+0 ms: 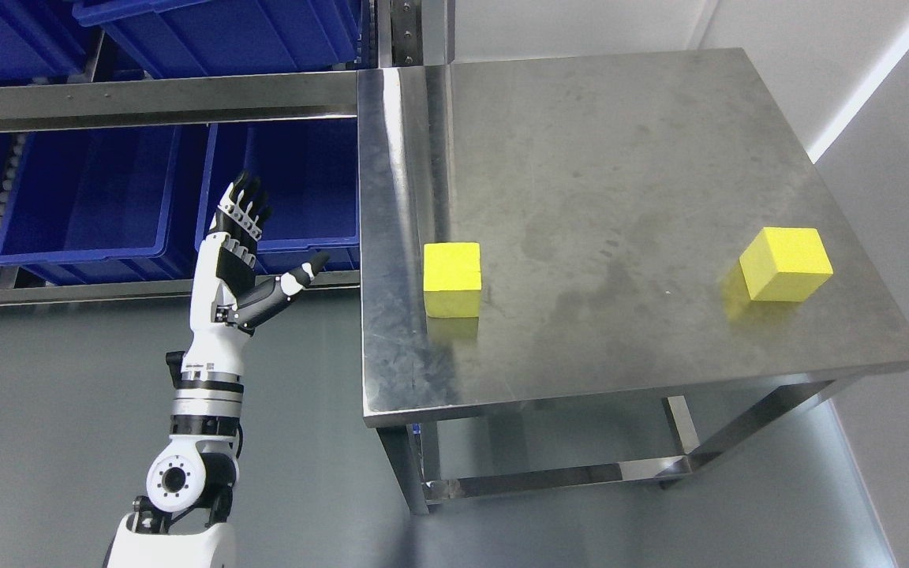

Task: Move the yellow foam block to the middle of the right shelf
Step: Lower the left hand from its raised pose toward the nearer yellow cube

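Head view: two yellow foam blocks, plain cubes, on steel table (620,158). Left block (452,278) by table's left edge, right block (786,263) nr right edge, well apart. Left hand (245,252) raised off table's left side, fingers spread, holding nothing. Blue bins (99,201) on rack behind; contents not visible

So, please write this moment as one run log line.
left hand: open, raised, left of table | near block: on table | far block: on table
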`<state>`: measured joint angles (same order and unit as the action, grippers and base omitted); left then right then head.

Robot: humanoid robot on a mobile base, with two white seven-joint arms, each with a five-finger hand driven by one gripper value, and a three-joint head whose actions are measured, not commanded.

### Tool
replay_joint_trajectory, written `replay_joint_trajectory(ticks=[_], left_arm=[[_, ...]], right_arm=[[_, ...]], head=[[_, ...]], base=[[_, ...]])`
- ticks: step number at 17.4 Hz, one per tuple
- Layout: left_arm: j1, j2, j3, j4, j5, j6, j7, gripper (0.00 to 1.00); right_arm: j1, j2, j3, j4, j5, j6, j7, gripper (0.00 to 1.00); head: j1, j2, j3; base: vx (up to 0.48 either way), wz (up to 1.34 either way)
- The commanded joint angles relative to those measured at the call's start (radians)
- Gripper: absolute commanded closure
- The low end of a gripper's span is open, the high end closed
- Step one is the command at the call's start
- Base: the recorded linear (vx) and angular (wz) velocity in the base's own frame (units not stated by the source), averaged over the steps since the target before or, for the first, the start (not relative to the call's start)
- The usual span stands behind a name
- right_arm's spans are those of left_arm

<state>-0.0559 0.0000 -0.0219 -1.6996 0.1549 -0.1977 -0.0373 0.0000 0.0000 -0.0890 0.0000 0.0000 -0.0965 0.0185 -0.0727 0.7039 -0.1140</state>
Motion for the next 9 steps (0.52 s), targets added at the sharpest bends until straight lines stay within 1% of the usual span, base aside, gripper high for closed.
replay_joint_trajectory(ticks=[1,6,8,9], left_arm=[[0.001,0.017,-0.009,-0.002,0.000,-0.002,-0.003,0.00],[0.002,0.017,-0.009,-0.003,0.000,-0.005,-0.013,0.00],[0.001,0.017,-0.016,-0.005,0.000,-0.015,-0.048,0.00],[-0.007,0.017,-0.020,-0.005,0.000,-0.016,-0.097,0.00]], right_arm=[[-0.003,-0.017,0.000,-0.017,0.000,0.000,0.000,0.00],[-0.003,-0.017,0.000,-0.017,0.000,0.000,0.000,0.00],[-0.002,-0.017,0.000,-0.017,0.000,0.000,0.000,0.00],[-0.002,-0.017,0.000,-0.017,0.000,0.000,0.000,0.00]], head=[[0.0000,0.000,0.000],[0.0000,0.000,0.000],[0.0000,0.000,0.000],[0.0000,0.000,0.000]], base=[[0.000,0.00],[-0.001,0.00],[0.001,-0.02],[0.000,0.00]])
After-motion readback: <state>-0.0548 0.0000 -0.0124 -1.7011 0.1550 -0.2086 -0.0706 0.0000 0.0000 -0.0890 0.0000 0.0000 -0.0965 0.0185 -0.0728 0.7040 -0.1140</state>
